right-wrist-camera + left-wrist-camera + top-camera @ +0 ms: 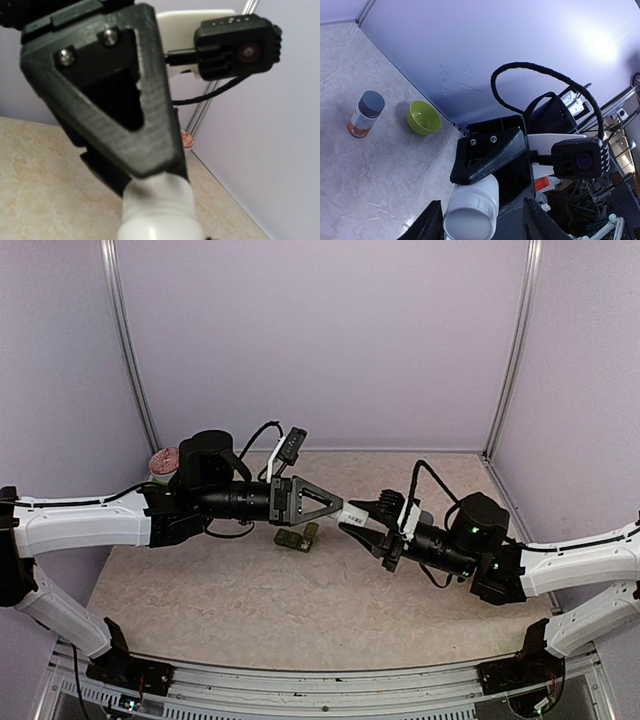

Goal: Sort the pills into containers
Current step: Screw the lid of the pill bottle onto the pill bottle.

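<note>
Table [200, 590]: beige, marbled, matt. Lilac walls [320, 340], aluminium posts [130, 350]. Dark green square-lidded containers [297, 538] lie mid-table by my left gripper [337, 508]. My right gripper [358, 520] clamps a smooth white bottle [470, 210]. Left jaws straddle its ribbed cap, contact unclear.

Top view gives you soft, even light from overhead, with only faint shadows under the arms on the surface [200, 590]. On your left wrist view, a hot glare patch blooms on the wall [600, 42], upper right, and the lime bowl [423, 117] throws a soft shadow leftward. On the right wrist view, the white bottle [160, 210] sits hard against the lens, smeared out of focus.
</note>
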{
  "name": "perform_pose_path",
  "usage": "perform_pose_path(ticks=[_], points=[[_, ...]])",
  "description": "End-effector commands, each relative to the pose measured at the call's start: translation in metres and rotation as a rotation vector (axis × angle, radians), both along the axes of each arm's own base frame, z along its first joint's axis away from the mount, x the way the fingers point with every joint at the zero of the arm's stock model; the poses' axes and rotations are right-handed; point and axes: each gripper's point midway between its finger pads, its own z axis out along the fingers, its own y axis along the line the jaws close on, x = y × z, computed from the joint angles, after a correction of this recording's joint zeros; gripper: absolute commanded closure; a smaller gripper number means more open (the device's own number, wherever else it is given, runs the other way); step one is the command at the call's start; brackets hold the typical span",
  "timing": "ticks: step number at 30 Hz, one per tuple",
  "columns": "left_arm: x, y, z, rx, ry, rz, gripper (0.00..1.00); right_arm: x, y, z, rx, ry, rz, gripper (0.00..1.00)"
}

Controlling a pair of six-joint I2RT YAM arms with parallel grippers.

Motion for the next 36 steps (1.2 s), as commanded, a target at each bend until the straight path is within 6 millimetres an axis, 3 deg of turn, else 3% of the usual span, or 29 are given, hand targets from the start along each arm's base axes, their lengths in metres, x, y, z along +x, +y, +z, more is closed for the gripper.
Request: perform_pose_path(ticks=[1,12,19,25,36], points=[[0.000,0.002,0.015,-0.019,-0.020,-0.007,0.52,-0.002,-0.005,0.003,0.005,-0.008,-0.012,0.84],[-0.003,-0.001,0.014,-0.016,-0.023,-0.029,0.65,0.003,-0.003,0.004,0.011,-0.002,-0.032,0.84],[-0.008,-0.003,0.018,-0.035,-0.064,-0.061,0.82,0.003,-0.002,0.007,0.041,0.028,-0.025,0.84],[-0.018,-0.002,0.025,-0.070,-0.180,-0.117,0.88,0.003,0.002,0.015,0.123,0.171,0.010,0.83],[-0.053,0.006,0.042,-0.169,-0.381,-0.261,0.92,-0.009,-0.005,0.038,0.323,0.476,0.121,0.81]])
